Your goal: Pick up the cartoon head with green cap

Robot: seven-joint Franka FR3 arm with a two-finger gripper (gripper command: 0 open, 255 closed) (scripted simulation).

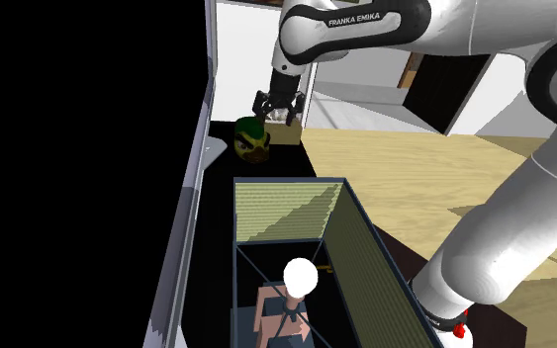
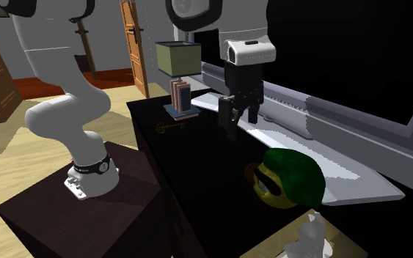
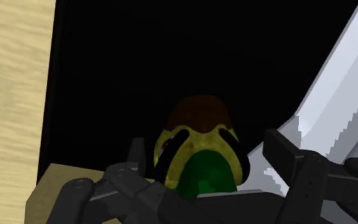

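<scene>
One end effector [image 2: 240,113], released, jaws standing apart and empty, hangs over the black table [image 2: 197,165]. Right of it in the second exterior view: cartoon head [image 2: 285,178], yellow face, green cap, lying on the table close to the edge that meets a pale grey ledge [image 2: 344,172]. Head and end effector apart.

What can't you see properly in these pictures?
Head: wrist view, the gripper's body covers its lower part.
Pale thing: second exterior view, the bottom edge cuts it off.
Pink thing: shoulder view, the bottom edge cuts it off.
Tan box: shoulder view, the gripper hides part of it.
</scene>
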